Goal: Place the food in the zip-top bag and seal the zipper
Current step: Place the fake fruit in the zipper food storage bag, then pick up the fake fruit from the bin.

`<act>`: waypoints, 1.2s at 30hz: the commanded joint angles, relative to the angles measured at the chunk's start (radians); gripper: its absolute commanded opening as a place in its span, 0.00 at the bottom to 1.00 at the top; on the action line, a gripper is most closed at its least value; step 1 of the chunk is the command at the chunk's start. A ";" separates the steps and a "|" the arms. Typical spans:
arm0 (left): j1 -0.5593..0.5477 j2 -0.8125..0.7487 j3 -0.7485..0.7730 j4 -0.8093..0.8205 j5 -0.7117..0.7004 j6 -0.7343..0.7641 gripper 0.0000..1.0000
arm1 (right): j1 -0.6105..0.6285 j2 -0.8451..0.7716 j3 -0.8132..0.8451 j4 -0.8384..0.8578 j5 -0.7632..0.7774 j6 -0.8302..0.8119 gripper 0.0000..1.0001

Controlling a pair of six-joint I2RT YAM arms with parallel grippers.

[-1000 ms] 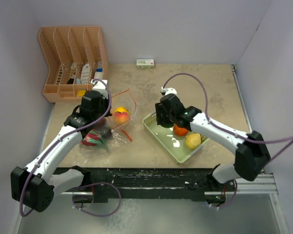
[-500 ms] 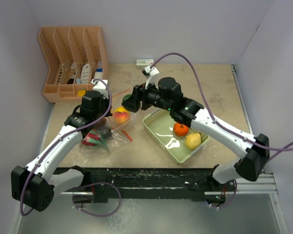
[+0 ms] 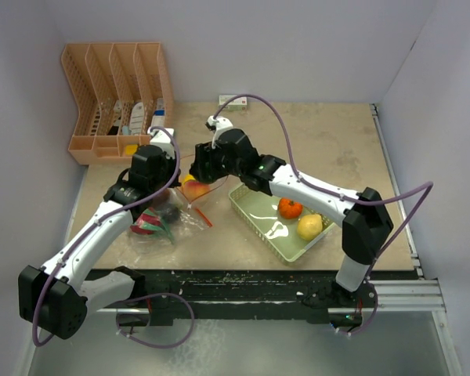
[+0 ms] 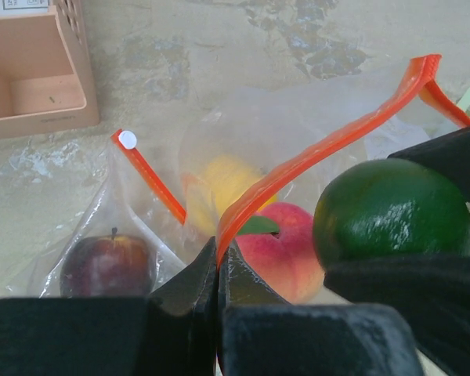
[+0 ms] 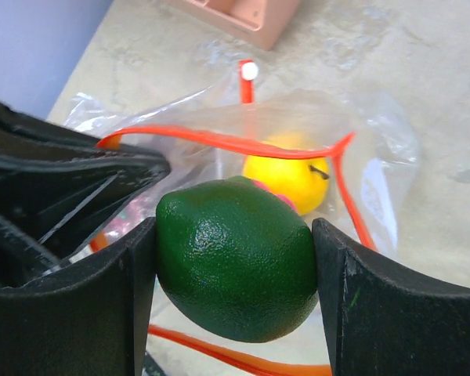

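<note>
Right gripper (image 3: pixel 204 163) was carried from tray (image 3: pixel 254 225) to bag (image 4: pixel 243 125) mouth, centre-left; lime (image 5: pixel 235 270) clamped, zipper (image 4: pixel 321 149) pinched by left gripper (image 4: pixel 218 262). Filling step; release due.

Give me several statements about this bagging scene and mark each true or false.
1. The right hand grips a green lime. True.
2. The left hand is open, clear of the zip-top bag. False: the left hand is shut on the zipper.
3. The green tray holds two fruits. True: an orange fruit and a yellow pear.
4. The zip-top bag is empty. False: a yellow fruit, a peach and a dark purple fruit lie inside.
</note>
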 commanded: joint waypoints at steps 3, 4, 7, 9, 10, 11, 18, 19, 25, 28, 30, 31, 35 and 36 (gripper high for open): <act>0.005 -0.009 0.015 0.045 0.011 -0.009 0.00 | 0.003 -0.069 0.062 0.010 0.137 -0.046 0.85; 0.004 -0.008 0.015 0.045 0.012 -0.010 0.00 | 0.004 -0.084 0.058 0.013 0.135 -0.051 0.89; 0.005 -0.001 0.017 0.049 0.012 -0.011 0.00 | 0.011 -0.139 0.040 0.014 0.126 -0.066 1.00; 0.005 0.005 0.016 0.049 0.012 -0.010 0.00 | 0.014 -0.183 0.024 0.009 0.113 -0.069 1.00; 0.004 0.008 0.017 0.049 0.012 -0.009 0.00 | 0.015 -0.211 0.013 -0.001 0.113 -0.068 0.99; 0.005 0.011 0.017 0.049 0.012 -0.009 0.00 | 0.015 -0.238 -0.001 -0.019 0.126 -0.062 0.99; 0.005 0.005 0.028 0.052 0.018 0.000 0.00 | -0.058 -0.346 -0.167 -0.412 0.382 0.117 0.99; 0.005 0.002 0.029 0.053 0.020 0.000 0.00 | -0.094 -0.337 -0.199 -0.458 0.368 0.146 0.99; 0.005 -0.027 0.022 0.054 0.032 0.006 0.00 | -0.185 -0.316 -0.417 -0.498 0.445 0.291 0.99; 0.005 -0.036 0.022 0.054 0.040 0.009 0.00 | -0.200 -0.291 -0.430 -0.521 0.497 0.341 0.99; 0.006 -0.038 0.018 0.055 0.044 0.009 0.00 | -0.204 -0.269 -0.442 -0.513 0.502 0.338 1.00; 0.005 -0.040 0.014 0.057 0.045 0.009 0.00 | -0.207 -0.253 -0.446 -0.508 0.502 0.339 0.99; 0.006 -0.046 0.000 0.065 0.048 0.006 0.00 | -0.213 -0.167 -0.447 -0.474 0.510 0.332 0.99; 0.005 -0.047 -0.003 0.064 0.048 0.007 0.00 | -0.214 -0.150 -0.447 -0.467 0.515 0.333 0.99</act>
